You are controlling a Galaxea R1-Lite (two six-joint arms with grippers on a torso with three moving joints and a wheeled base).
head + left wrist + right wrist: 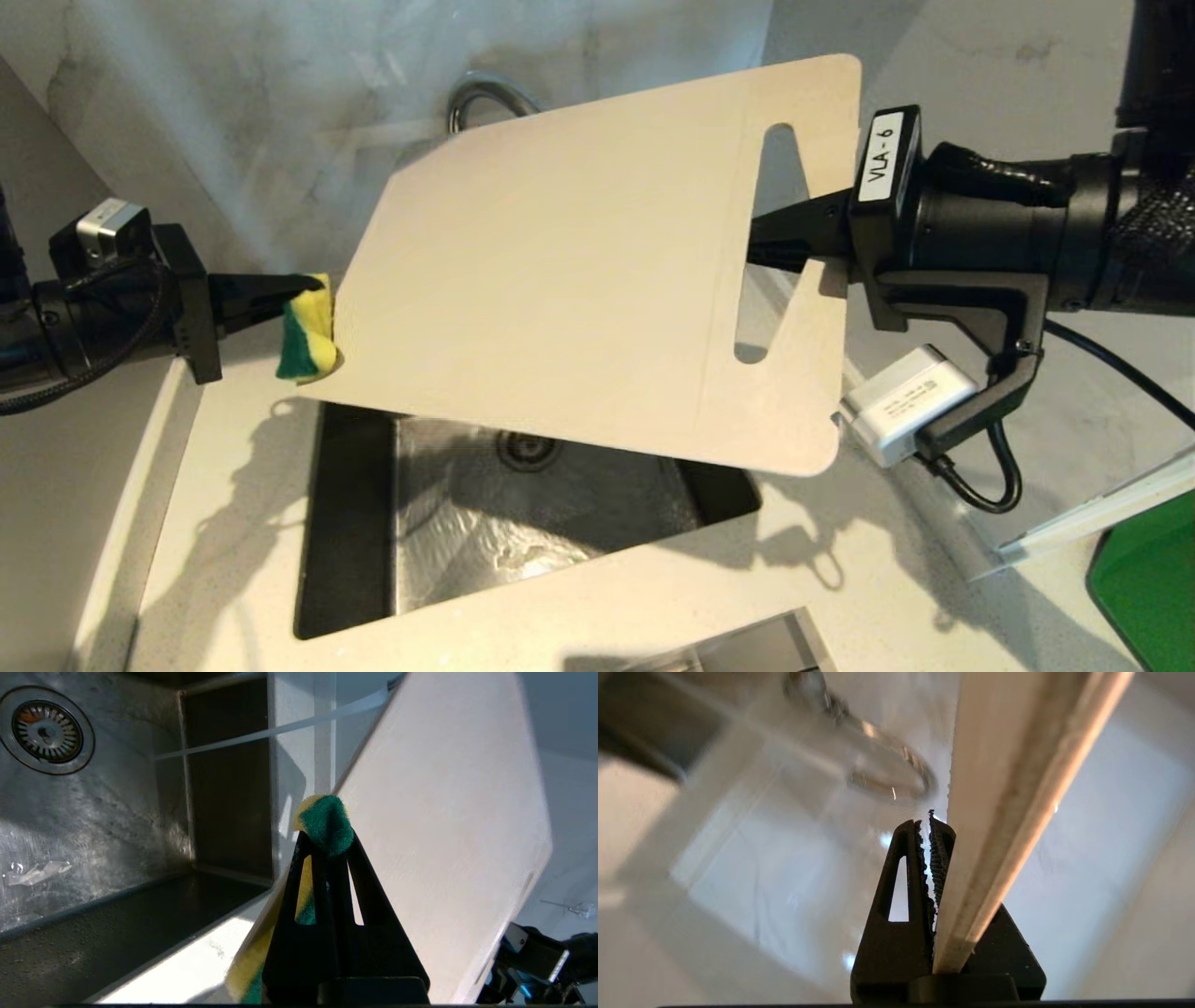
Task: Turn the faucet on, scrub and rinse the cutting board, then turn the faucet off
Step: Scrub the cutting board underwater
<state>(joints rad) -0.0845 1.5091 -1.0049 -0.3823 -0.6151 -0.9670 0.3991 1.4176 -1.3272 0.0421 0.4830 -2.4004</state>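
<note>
The beige cutting board hangs tilted over the sink, its handle cutout toward the right. My right gripper is shut on the strip beside that cutout; the right wrist view shows the board's edge clamped at my right gripper. At the board's left edge, my left gripper is shut on a yellow and green sponge that touches the board. In the left wrist view the sponge sticks out of my left gripper against the board. Behind the board, only the chrome faucet's arch shows, blurred as faucet.
The steel sink lies below the board, its bottom wet, with the drain toward the back. White countertop surrounds it. A green tray sits at the right front. A marble wall rises behind the sink.
</note>
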